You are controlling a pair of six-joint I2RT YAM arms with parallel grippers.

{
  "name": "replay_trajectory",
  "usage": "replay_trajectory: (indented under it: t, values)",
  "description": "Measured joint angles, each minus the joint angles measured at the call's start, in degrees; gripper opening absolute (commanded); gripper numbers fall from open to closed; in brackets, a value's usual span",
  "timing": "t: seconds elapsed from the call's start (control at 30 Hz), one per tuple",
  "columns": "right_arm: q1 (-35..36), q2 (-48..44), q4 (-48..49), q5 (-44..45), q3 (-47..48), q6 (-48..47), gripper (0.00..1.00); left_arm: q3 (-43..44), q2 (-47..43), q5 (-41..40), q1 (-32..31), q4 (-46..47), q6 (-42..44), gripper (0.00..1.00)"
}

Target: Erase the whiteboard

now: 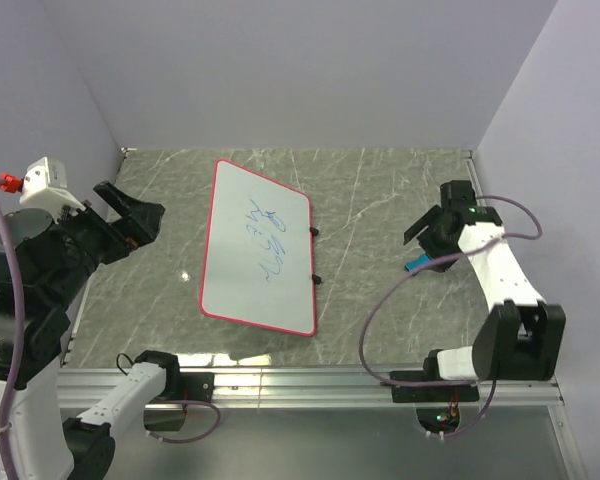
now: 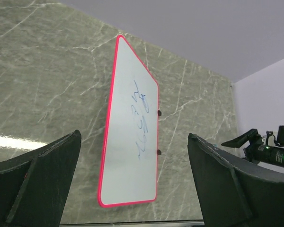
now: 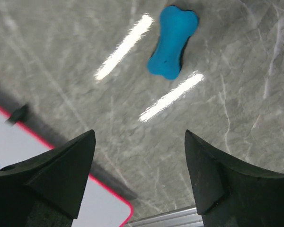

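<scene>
The left arm stands nearest the top camera, filling the lower-left corner of that view, with a purple cable running down its side.

**Table.** The table has a grey-green marbled surface and is bounded by pale walls at the back and on both sides.

**Whiteboard.** The whiteboard lies flat on the table, left of centre, between the two grippers and touching neither. Its long sides run away from the arm bases, and the board is skewed slightly against the table edges. A thin red-pink rim surrounds the white face.

**Right arm.** The right arm reaches forward along the right side of the table, well clear of the board.

**Left gripper.** The left gripper hangs above the table to the left of the board. Its jaws are spread wide and nothing is between them.

**Right gripper.** The right gripper points down at the bare table to the right of the board. Its jaws are apart and hold nothing.

**Scribbles.** Blue scribbles mark the board's centre and its far half.

**Eraser.** A blue, bone-shaped eraser lies on the table just beside the right gripper. It is beyond the fingertips, not between them, and well apart from the board.

**Clips.** Two small black clips sit on the board's right edge, one nearer the far end and one near the middle.
</scene>
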Motion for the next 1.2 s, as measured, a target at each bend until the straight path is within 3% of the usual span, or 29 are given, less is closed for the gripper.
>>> replay_trajectory:
  t: [0.3, 0.53, 1.0, 1.2]
  values:
    - [0.0, 17.7, 2.5, 5.0, 1.2, 2.6, 0.79, -1.6, 0.0, -1.6, 0.0, 0.0, 2.1, 0.99]
    - [-0.4, 22.7, 5.5, 7.8, 2.3, 2.6, 0.78, -4.7, -0.3, -1.7, 0.0, -0.2, 1.7, 0.97]
    - [-3.0, 26.3, 9.5, 8.8, 2.8, 2.5, 0.43, -6.9, 1.7, 0.0, 0.0, 0.1, 0.1, 0.95]
    - [-3.1, 26.5, 9.9, 8.8, 3.0, 2.4, 0.43, -7.2, 2.5, 0.3, 0.0, 0.1, 0.1, 0.96]
